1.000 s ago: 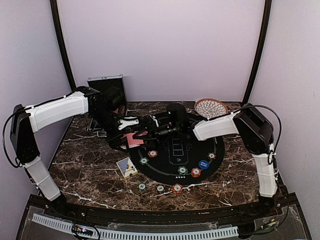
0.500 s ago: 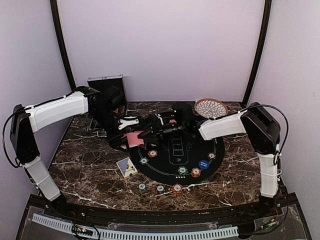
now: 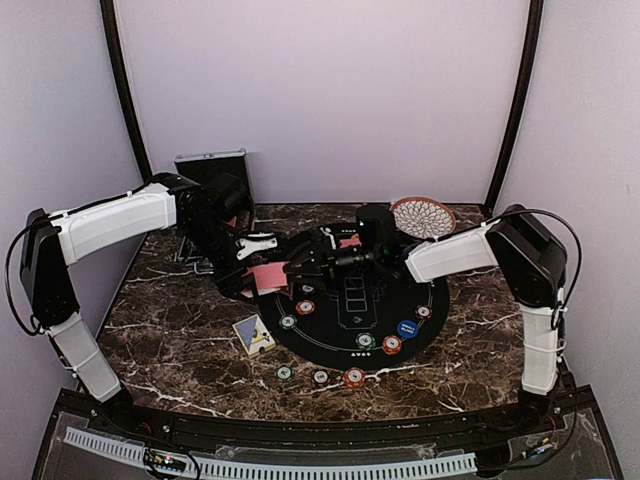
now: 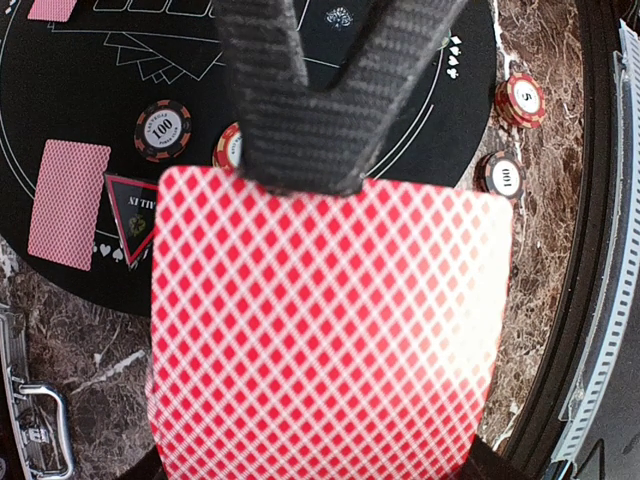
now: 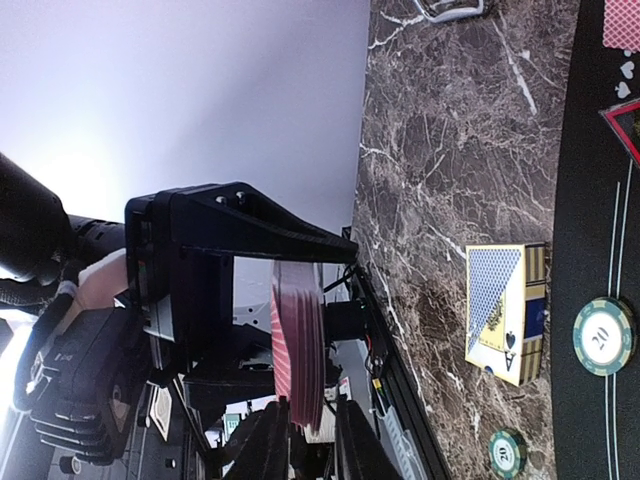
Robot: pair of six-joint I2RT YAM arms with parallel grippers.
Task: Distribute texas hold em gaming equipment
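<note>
- The left gripper (image 4: 300, 150) is holding two opposite sides of a deck of red-backed cards (image 4: 325, 330). It holds the deck roughly flat in the air over the far-left rim of the round black mat (image 3: 335, 340).
- The right gripper (image 5: 312, 432) reaches in from the right, with a finger on each side of the deck's right edge. The fingers look close to the cards, but I cannot tell whether they have pinched a card or only bracket the deck.
- Already out on the mat is a single card (image 4: 68, 203) lying face down on its left side. The small triangle marker (image 4: 135, 210) sits just beside it.
- A second face-down card (image 4: 50, 8) shows partly at the far edge of the left wrist view.
- Several chips (image 3: 365, 340) are spread across the mat, green, red and blue among them.
- Three more chips (image 3: 320, 377) sit in a row on the marble table (image 3: 180, 330), just off the mat's near edge.
- A blue card box (image 3: 254, 335) lies on the marble to the left of the mat.
- My reading is that the chips and marker are largely placed and dealing has only begun, since the deck looks thick and few cards are down. What is left is to draw cards off one by one and lay them at the remaining spots around the mat.
</note>
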